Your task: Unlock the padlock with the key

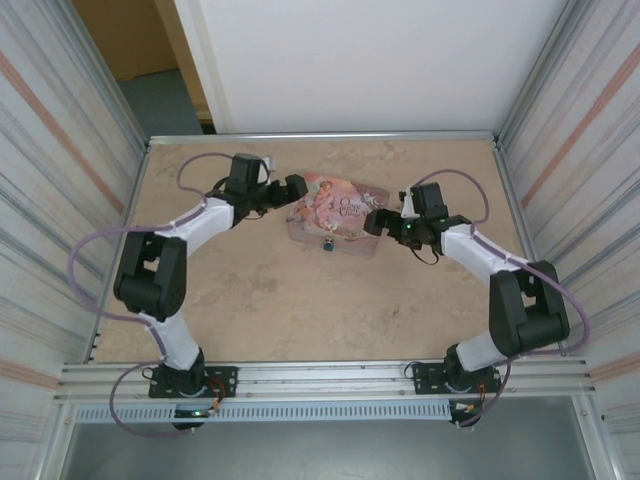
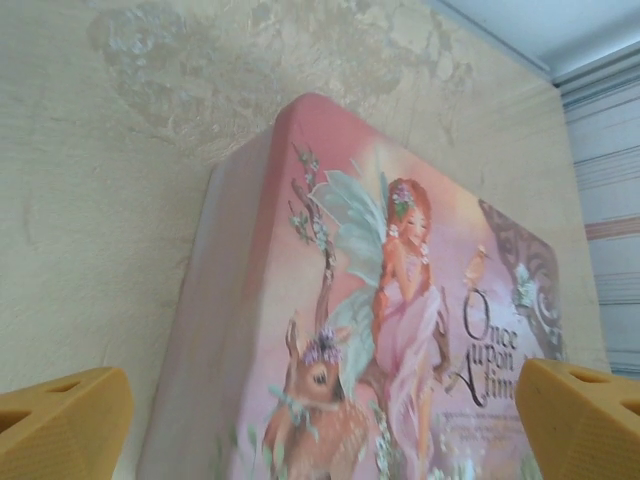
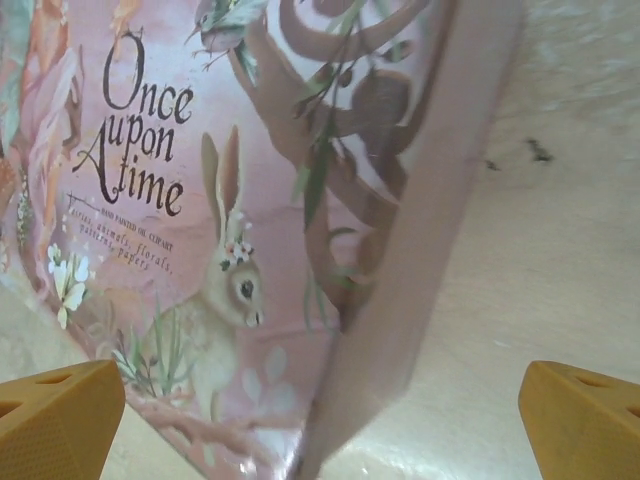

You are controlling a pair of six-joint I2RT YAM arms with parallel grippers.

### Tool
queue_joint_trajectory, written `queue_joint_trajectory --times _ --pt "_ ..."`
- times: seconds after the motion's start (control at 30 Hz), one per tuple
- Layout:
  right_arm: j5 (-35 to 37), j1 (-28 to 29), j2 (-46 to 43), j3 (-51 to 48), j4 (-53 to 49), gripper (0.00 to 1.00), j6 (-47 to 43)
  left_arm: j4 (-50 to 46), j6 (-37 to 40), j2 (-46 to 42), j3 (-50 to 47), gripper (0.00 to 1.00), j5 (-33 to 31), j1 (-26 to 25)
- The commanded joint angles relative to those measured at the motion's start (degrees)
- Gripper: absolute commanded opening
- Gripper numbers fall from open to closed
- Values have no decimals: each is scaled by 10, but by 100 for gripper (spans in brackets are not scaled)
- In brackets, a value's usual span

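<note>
**Both claws spread wide at the ends of a shut pink tin**

The left claw [image 1: 295,187] is spread wide. In its wrist view the two yellow-orange plastic fingertips [image 2: 65,425] stand far apart at the bottom corners and pinch nothing. Just beyond them lies the left end of the pink rectangular tin box [image 2: 380,300], its lid painted with a winged fairy and a deer. From above, this claw sits right at the tin's left end; whether it touches the metal I cannot tell.

The right claw [image 1: 375,222] is likewise spread and holds nothing. Its yellow-orange fingertips [image 3: 585,415] frame the tin's right end, where the lid shows a rabbit, a bird and the words "Once upon a time". From above it is just beside the tin's right near corner.

The tin lies flat on the beige marbled tabletop [image 1: 250,300] between the two claws, towards the far side. Its lid is down, so what it holds is hidden.

The tiny blue-teal padlock [image 1: 328,245] sits against the middle of the tin's near wall. It is too small to tell whether its shackle is fastened.
</note>
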Motion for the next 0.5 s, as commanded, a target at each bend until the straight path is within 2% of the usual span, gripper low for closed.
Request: queue_joint_trajectory --times 0.0,0.13,0.3,0.47 --pt "48 -3 -57 2 -81 100 -21 -20 29 -69 -33 99 -13 0" --pt "74 -2 -106 2 -170 97 -25 -29 32 -147 -88 99 -27 0" --pt "103 1 -157 -5 -296 92 19 -37 31 -253 -168 99 -37 -5" --pt "106 22 -203 -33 -359 89 61 -69 37 -336 -223 99 -37 -16"
